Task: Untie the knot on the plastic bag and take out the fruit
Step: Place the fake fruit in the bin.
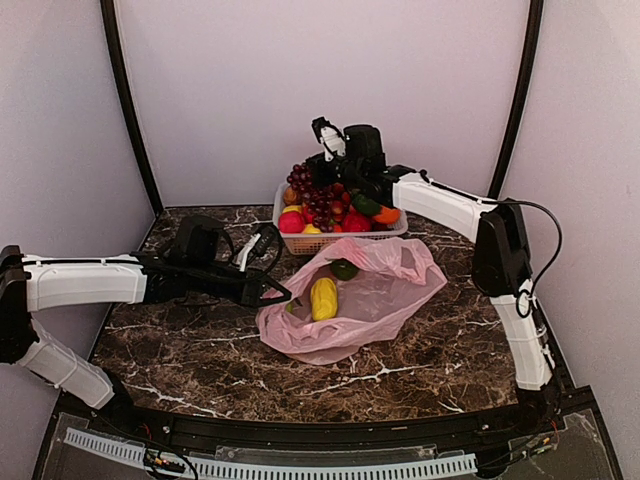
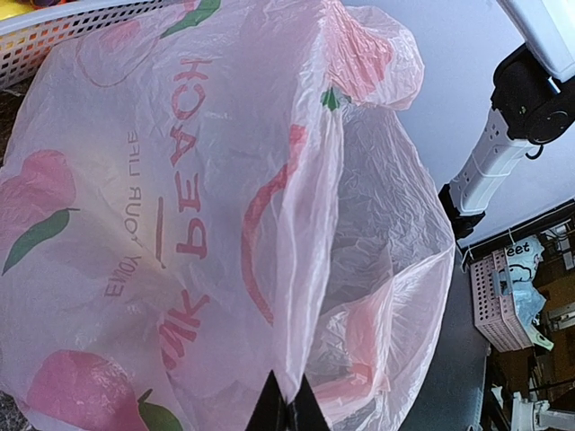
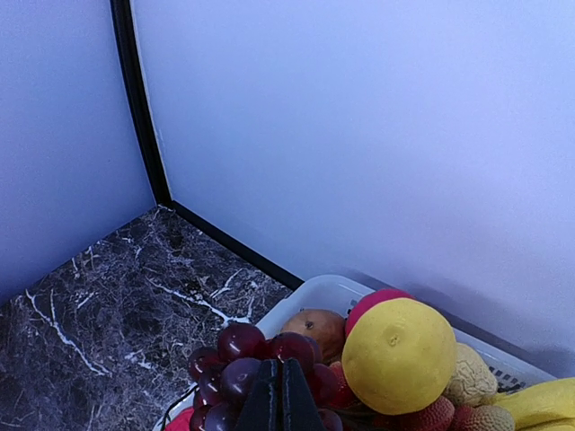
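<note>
Pink plastic bag (image 1: 385, 300) lies crumpled at the centre of the dark marble table (image 1: 200, 365), its mouth gaping toward twelve o'clock. No knot shows anywhere in its film, so I judge the untying done. At the bag's twelve o'clock stands a white lattice basket (image 1: 310, 241) heaped with fruit.

The left gripper (image 2: 287, 402) reaches in from nine o'clock, its fingers pressed together on a fold of the bag's film. The right gripper (image 3: 280, 391) hangs over the basket, fingers closed on a grape bunch (image 3: 235, 359) that hangs just below.

Inside the bag rest a yellow oblong fruit (image 1: 323, 298) near the centre and a green round fruit (image 1: 344, 268) at the mouth.

Emptying seems the step in hand. Next, the right gripper would need to let go of the grapes, swing to the mouth, spread its fingers and take the green fruit while the left pins the film.
</note>
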Controlling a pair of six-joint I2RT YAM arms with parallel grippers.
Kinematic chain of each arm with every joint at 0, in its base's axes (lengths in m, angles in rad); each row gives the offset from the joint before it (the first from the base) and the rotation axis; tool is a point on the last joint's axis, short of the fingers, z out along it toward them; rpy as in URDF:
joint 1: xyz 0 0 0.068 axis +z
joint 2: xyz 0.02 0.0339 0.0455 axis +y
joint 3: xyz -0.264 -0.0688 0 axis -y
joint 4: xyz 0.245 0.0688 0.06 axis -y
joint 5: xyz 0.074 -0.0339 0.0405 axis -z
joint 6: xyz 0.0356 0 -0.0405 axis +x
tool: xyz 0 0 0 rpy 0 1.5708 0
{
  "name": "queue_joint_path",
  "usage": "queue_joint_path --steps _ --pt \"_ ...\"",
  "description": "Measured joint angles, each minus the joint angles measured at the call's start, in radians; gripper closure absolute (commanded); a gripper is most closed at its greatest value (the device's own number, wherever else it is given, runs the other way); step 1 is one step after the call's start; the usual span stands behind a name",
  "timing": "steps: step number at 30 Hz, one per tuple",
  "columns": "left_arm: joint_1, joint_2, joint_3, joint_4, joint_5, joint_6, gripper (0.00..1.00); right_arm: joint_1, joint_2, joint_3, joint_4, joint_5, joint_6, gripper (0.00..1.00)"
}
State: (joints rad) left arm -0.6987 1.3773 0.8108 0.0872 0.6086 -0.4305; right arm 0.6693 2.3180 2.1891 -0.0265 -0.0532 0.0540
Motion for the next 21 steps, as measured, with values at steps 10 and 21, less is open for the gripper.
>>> queue_joint_path --steps 10,21 --pt "0.000 0.005 0.000 -0.013 -0.021 0.001 0.99 0.000 0.097 0.030 0.023 -0.040 -0.017 1.00" --pt "0.000 0.005 0.000 -0.032 -0.034 0.006 0.99 0.000 0.111 0.031 0.036 -0.036 -0.011 0.66"
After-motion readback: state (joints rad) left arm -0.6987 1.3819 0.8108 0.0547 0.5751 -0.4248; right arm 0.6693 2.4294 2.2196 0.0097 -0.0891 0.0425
